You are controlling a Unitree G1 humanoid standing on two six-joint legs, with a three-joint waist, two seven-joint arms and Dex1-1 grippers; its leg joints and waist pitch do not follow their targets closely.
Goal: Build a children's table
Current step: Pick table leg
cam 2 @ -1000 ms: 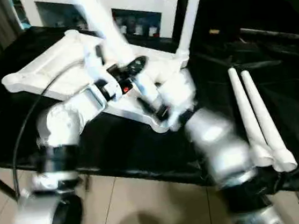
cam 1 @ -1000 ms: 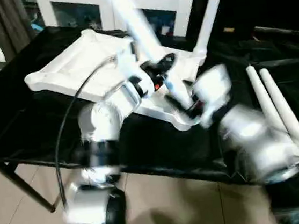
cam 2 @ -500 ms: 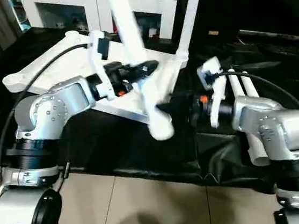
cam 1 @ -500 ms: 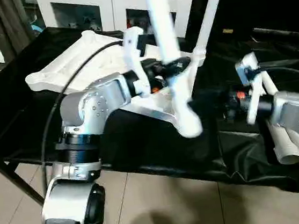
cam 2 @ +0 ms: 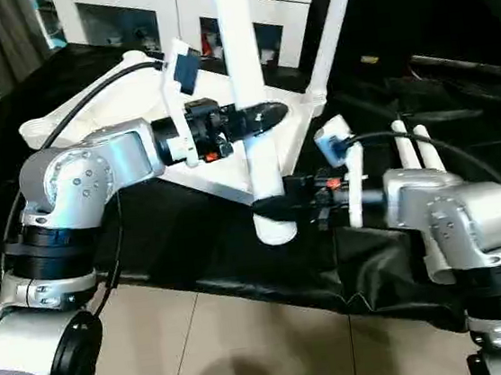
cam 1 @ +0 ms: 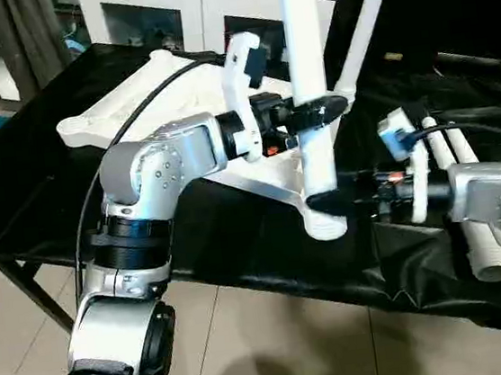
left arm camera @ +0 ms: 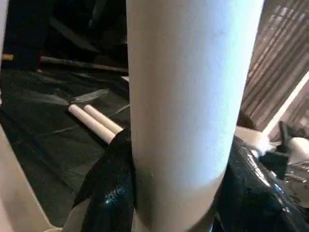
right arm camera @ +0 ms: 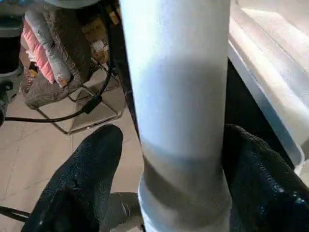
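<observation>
The children's table top lies upside down on the black cloth. One leg stands in its far right corner socket. My left gripper is shut on another white leg, held upright over the top's near corner. Both of its fingers press on the tube. My right gripper is open around that leg's lower end. One finger stands a little off the tube and the other lies against it. Two more legs lie on the right.
The black-draped table ends at its front edge just below the held leg, with tiled floor beneath. A white cabinet with glass doors stands behind. A black cable loops along my left arm.
My left arm has swung the leg from a tilt to upright. My right gripper has moved left from beside the lying legs to the leg's lower end, with its fingers on either side.
</observation>
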